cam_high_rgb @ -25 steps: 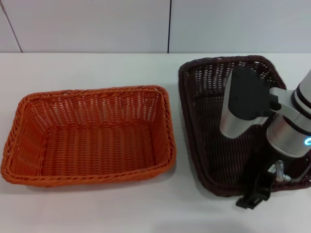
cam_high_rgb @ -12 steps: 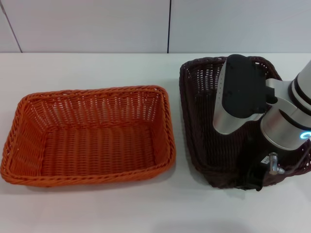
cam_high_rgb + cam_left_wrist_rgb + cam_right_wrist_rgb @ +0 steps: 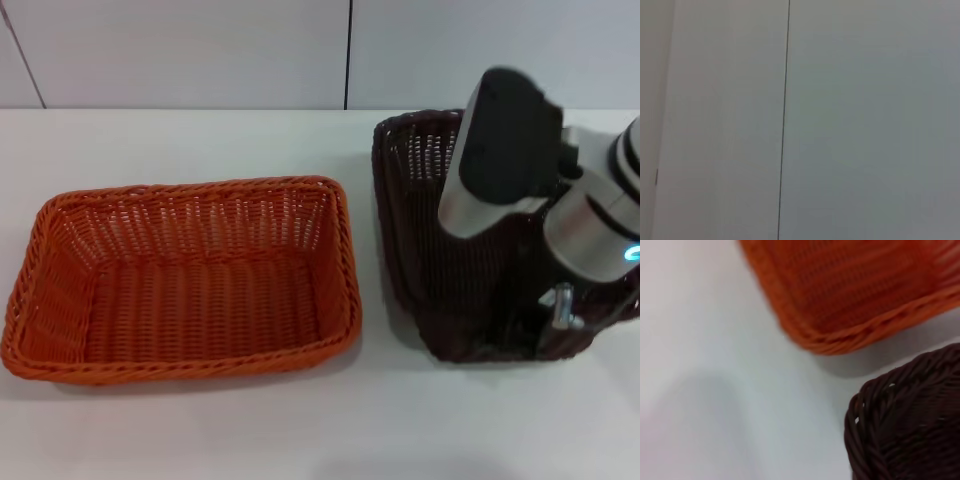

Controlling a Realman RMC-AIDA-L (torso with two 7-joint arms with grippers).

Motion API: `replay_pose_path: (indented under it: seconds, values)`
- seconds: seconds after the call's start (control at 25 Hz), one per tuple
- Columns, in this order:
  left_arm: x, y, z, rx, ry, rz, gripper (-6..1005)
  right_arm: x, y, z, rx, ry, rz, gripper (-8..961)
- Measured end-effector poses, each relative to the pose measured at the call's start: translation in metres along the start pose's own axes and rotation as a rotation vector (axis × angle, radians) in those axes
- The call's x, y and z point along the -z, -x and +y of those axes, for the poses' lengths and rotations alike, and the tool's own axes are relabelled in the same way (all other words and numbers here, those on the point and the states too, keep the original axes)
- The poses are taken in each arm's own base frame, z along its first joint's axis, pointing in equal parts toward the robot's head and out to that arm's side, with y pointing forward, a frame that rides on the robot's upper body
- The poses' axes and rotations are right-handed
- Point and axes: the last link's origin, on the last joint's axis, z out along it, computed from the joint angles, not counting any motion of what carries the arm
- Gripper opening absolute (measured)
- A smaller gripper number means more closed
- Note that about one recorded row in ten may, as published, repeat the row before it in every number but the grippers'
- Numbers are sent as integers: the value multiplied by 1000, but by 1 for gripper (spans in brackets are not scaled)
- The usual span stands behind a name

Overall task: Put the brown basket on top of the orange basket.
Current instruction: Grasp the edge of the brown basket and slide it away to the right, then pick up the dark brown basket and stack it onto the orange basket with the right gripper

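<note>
The orange basket (image 3: 190, 285) sits empty on the white table at the left; its corner also shows in the right wrist view (image 3: 855, 290). The brown basket (image 3: 415, 230) is at the right, tilted up with its near edge raised off the table. A corner of it shows in the right wrist view (image 3: 910, 425). My right gripper (image 3: 522, 345) is shut on the brown basket's near rim, and my arm hides much of that basket's inside. The two baskets are apart, with a narrow gap between them. My left gripper is out of view; the left wrist view shows only a wall.
The white table (image 3: 200, 430) runs in front of both baskets and behind them up to a pale panelled wall (image 3: 200, 50).
My right gripper has risen with the brown basket's near rim. The basket has tipped from lying flat to a slight tilt, its near side raised a little. The orange basket has not moved.
</note>
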Motion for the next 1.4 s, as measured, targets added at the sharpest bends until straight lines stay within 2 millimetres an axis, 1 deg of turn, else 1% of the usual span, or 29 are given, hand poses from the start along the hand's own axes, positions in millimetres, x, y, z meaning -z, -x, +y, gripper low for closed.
replay_pose_path:
  seconds: [0.04, 0.16, 0.2, 0.32, 0.36, 0.44, 0.56, 0.6, 0.68, 0.76, 0.8, 0.84, 0.96, 1.0, 1.04, 1.12, 1.16, 1.2, 1.24, 1.32, 1.4]
  values:
    - [0, 0, 0, 0, 0, 0, 813, 0, 0, 0, 0, 0, 0, 156]
    - [0, 0, 0, -2, 3, -1, 813, 15, 5, -1, 11, -77, -26, 150]
    - [0, 0, 1, -2, 5, -1, 813, 26, 8, 0, 22, -117, -41, 149]
    - [0, 0, 2, -2, 11, -1, 813, 40, 13, 2, 40, -180, -55, 145]
    - [0, 0, 2, -2, 11, -1, 813, 40, 13, 2, 40, -180, -55, 145]
    - [1, 0, 2, -2, 14, -1, 813, 50, 18, 5, 62, -222, -69, 145]
    - [2, 0, 1, -1, 13, 0, 813, 59, 25, 7, 96, -262, -84, 146]
    - [2, 1, 1, 1, 12, -1, 813, 64, 31, 9, 135, -293, -97, 146]
    - [3, 1, 0, 1, 12, -2, 813, 66, 34, 9, 159, -307, -106, 146]
    - [3, 1, 0, 1, 13, -3, 813, 67, 40, 10, 235, -330, -119, 146]
    - [3, 1, 0, 1, 13, -4, 813, 66, 47, 16, 360, -351, -122, 146]
    - [3, 1, 0, 2, 12, -5, 813, 66, 47, 16, 360, -351, -122, 146]
    - [4, 1, 0, 2, 12, -5, 813, 61, 55, 33, 575, -366, -115, 145]
    - [5, 2, 0, 4, 10, -6, 813, 58, 60, 42, 700, -373, -106, 145]
    - [5, 2, 1, 6, 10, -7, 813, 58, 60, 42, 700, -373, -106, 145]
    - [5, 2, 1, 6, 10, -7, 813, 57, 65, 46, 804, -384, -102, 145]
    - [5, 2, 1, 8, 9, -7, 813, 55, 67, 49, 861, -388, -100, 144]
    - [5, 2, 1, 24, 10, -8, 813, 52, 67, 53, 975, -397, -94, 144]
    - [6, 3, 2, 30, 11, -9, 813, 52, 67, 53, 975, -397, -94, 144]
    - [6, 3, 3, 40, 13, -12, 813, 48, 67, 56, 1076, -415, -98, 144]
    - [6, 4, 4, 44, 14, -15, 813, 46, 68, 56, 1141, -437, -110, 143]
